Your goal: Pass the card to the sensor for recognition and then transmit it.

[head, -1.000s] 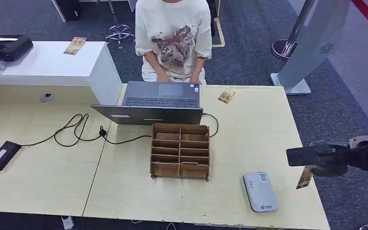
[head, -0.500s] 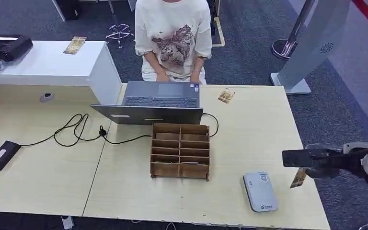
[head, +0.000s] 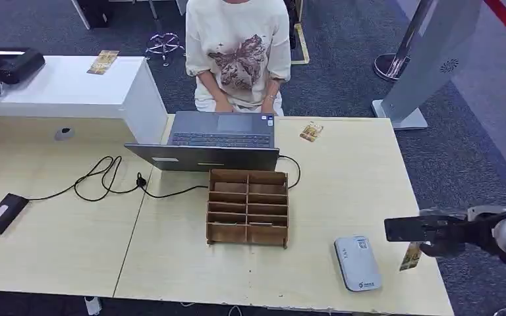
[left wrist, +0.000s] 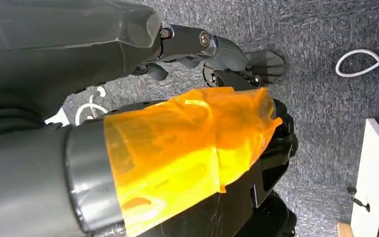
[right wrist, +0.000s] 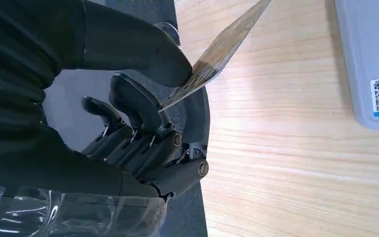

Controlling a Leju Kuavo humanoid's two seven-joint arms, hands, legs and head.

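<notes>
Over the desk's right edge, the head view shows the right hand with the card hanging below it, just beside the grey sensor. Up close, the right wrist view adds the grip: thumb and fingers pinch the card by one end, the other end tilted out over the wood near the sensor. A wooden organizer, a laptop and a seated person lie farther off. The left hand seems wrapped in orange film; some of its fingers can be made out.
</notes>
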